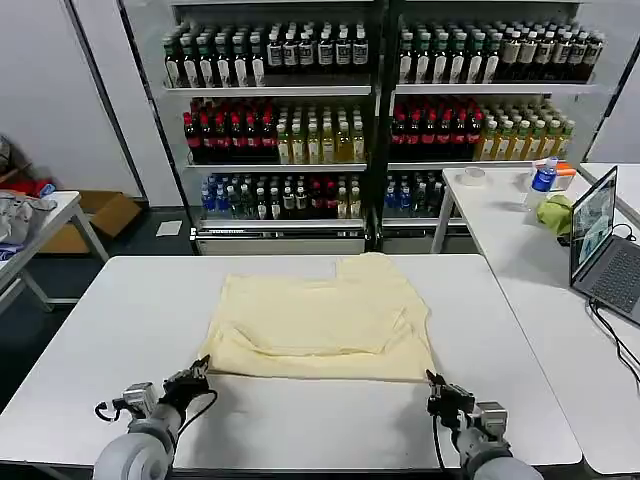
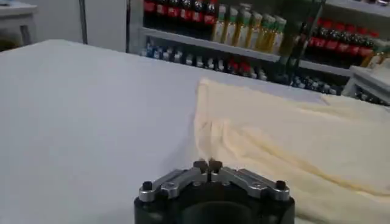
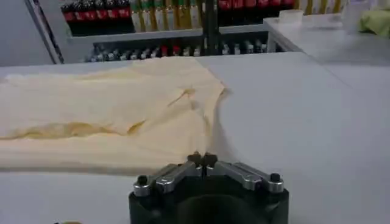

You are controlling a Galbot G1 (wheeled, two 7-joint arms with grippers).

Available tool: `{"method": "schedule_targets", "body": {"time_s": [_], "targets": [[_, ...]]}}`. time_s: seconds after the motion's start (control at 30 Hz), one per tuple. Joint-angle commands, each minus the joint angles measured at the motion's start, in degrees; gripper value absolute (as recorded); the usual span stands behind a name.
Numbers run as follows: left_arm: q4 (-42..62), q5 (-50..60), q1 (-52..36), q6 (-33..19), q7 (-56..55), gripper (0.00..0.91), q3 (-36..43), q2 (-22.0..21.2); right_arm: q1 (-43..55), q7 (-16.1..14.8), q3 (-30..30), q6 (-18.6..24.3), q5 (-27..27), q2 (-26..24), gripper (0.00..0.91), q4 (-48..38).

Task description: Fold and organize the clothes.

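1. Garment point(image 1: 325, 318): pale cream-yellow, lies flat at the centre of the white table point(image 1: 120, 340); partly folded, a doubled band running along its near edge; one flap reaches toward 12 o'clock at the far right corner; surface creased, a ridge crossing from 9 to 3 o'clock
2. Left gripper point(image 1: 195, 373): sits low over the table at about 7 o'clock from the garment's centre, at the near-left corner of the cloth; left wrist view shows its fingertips point(image 2: 199, 165) pressed together on that corner; holding the cloth, bare table under it
3. Right gripper point(image 1: 436, 385): sits at about 5 o'clock from the garment's centre, at the near-right corner; right wrist view shows the tips point(image 3: 195, 159) closed on that corner; the folded edge of the garment point(image 3: 122, 115) lies just ahead of it
4. Both arms enter from 6 o'clock, roughly mirrored, well apart from each other; garment lies between them and farther in
5. Surroundings: shelving with bottles point(image 1: 380, 110) at 12 o'clock behind the table; second table point(image 1: 520, 230) at 2 o'clock carrying an open laptop point(image 1: 603, 245), a small green cloth point(image 1: 555, 213) and a blue-labelled bottle point(image 1: 543, 180)
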Motion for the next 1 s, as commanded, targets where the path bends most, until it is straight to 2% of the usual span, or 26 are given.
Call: {"method": "schedule_targets", "body": {"time_s": [0.03,0.37,0.7,0.73,0.77,0.8,0.83,0.87,1.0], "targets": [[-9.92,0.18,10.12,0.12,-0.52,0.020,-2.77,0.04,-9.67,-0.04,3.32,0.29,-2.44,-0.21,0.000,7.29],[-15.74,0.71,18.74,-0.19,-0.97,0.020,-3.70,0.82,-19.66,-0.86,5.50,1.68,-7.80,0.17,0.000,11.53],[-16.88,1.92,22.14,-0.20,-2.05,0.020,-4.52,0.50,-24.65,-2.31,6.23,1.88,-12.78,0.91,0.000,13.65],[-16.85,1.96,22.15,-0.18,-2.06,0.020,-4.53,0.55,-24.74,-2.31,6.24,1.85,-12.97,0.97,0.060,13.78],[-16.86,2.01,22.18,-0.15,-2.01,0.030,-4.54,0.58,-24.89,-2.21,6.21,1.68,-13.24,1.11,0.907,14.00],[-16.98,2.07,22.27,0.07,-1.87,0.181,-4.56,0.60,-25.06,-1.99,6.20,1.14,-13.60,1.25,0.907,14.21],[-17.07,2.07,22.30,0.20,-1.82,0.464,-4.57,0.62,-25.14,-1.95,6.21,1.01,-13.72,1.30,0.907,14.31],[-17.18,2.08,22.38,0.45,-1.79,0.907,-4.63,0.64,-25.23,-1.99,6.25,0.89,-14.12,1.35,0.907,14.46],[-18.08,2.19,22.61,0.71,-2.50,0.907,-5.25,0.84,-25.26,-1.79,7.35,2.05,-14.22,1.44,0.907,15.86]]}}
